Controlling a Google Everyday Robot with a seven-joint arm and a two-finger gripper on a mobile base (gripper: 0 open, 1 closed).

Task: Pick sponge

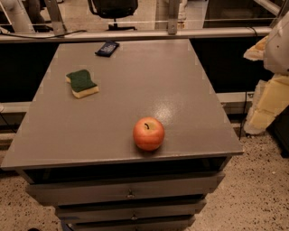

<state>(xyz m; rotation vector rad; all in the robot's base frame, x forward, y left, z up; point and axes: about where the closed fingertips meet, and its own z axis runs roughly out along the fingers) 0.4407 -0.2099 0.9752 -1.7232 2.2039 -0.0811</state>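
Observation:
The sponge (82, 83) lies flat on the far left part of the grey table top (135, 85). Its dark green scouring side faces up over pale yellow foam, and nothing touches it. Part of my white and cream arm (272, 81) shows at the right edge of the camera view, beyond the table's right side and far from the sponge. The gripper itself is partly in view.
A red-orange apple (148, 133) stands near the table's front edge, right of centre. A dark blue flat rectangular object (107, 48) lies at the far edge. Drawers (131, 194) sit under the top. A rail (135, 35) and an office chair (113, 9) stand behind.

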